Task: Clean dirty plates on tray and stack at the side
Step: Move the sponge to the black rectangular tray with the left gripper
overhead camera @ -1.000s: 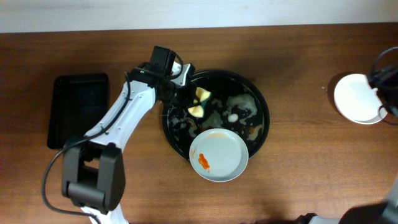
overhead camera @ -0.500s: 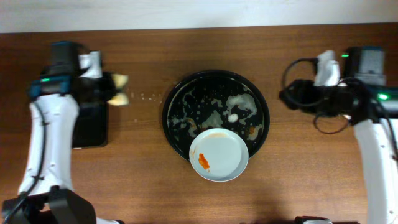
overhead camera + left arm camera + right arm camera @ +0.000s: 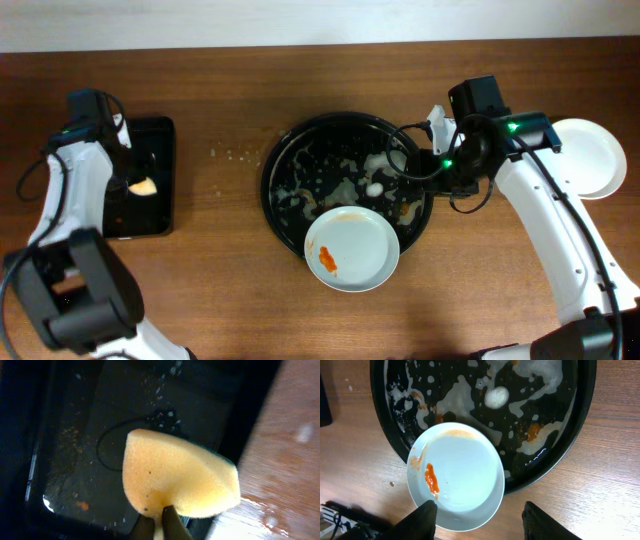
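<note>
Smeared plate (image 3: 352, 250) rests on the round tray's (image 3: 266, 187) near rim, overhanging the counter (image 3: 230, 290); right jaws hang open over that tray; left jaws pinch a yellow sponge (image 3: 175, 475) over the rectangular tray (image 3: 155, 135).

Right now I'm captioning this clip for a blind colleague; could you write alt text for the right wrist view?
A white plate with a red-orange sauce smear overlaps the rim of a round black tray streaked with foam and sauce, on a wooden table. The right gripper hangs above, jaws open.
</note>
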You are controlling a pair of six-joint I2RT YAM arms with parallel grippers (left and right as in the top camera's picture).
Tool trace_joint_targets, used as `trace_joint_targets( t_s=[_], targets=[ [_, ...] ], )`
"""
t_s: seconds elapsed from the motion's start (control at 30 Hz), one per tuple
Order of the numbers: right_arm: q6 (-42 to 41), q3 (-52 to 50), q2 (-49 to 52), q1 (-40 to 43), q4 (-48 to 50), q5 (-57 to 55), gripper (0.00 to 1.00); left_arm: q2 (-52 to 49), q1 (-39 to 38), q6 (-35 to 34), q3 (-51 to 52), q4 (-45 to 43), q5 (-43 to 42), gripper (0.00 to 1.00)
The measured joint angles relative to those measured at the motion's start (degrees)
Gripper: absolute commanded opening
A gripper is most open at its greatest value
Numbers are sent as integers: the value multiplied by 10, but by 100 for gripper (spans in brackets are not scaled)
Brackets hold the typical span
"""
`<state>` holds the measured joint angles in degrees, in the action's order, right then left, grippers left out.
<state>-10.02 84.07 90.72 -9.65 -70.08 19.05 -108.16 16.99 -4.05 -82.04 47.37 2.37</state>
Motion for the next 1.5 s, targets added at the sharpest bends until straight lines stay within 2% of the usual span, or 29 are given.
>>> trace_joint_targets(
  t_s=[0.07,0.13,0.37,0.4,0.47,0.57,0.97,1.17,1.3,1.5],
  targets=[
    [0,0,0,0,0,0,56,-29,5,2,1,-18,5,31],
    [0,0,0,0,0,-2,56,-49,11,6,1,-26,8,36],
    [0,0,0,0,0,-2,56,-63,17,4,1,-27,7,39],
    [0,0,0,0,0,-2,56,-63,17,4,1,-26,5,34],
    [0,0,0,0,0,-2,55,-63,17,5,1,-27,-2,13],
    [0,0,0,0,0,-2,55,-63,17,6,4,-44,-5,0],
    [-1,0,0,0,0,-2,55,-86,18,6,32,-91,-5,0],
    [-1,0,0,0,0,-2,55,-74,18,6,-4,-16,-26,12],
    [-1,0,0,0,1,-2,55,-37,18,5,-13,-6,-32,34],
    [-1,0,0,0,3,-2,55,-46,18,6,11,-20,-35,36]
  ],
)
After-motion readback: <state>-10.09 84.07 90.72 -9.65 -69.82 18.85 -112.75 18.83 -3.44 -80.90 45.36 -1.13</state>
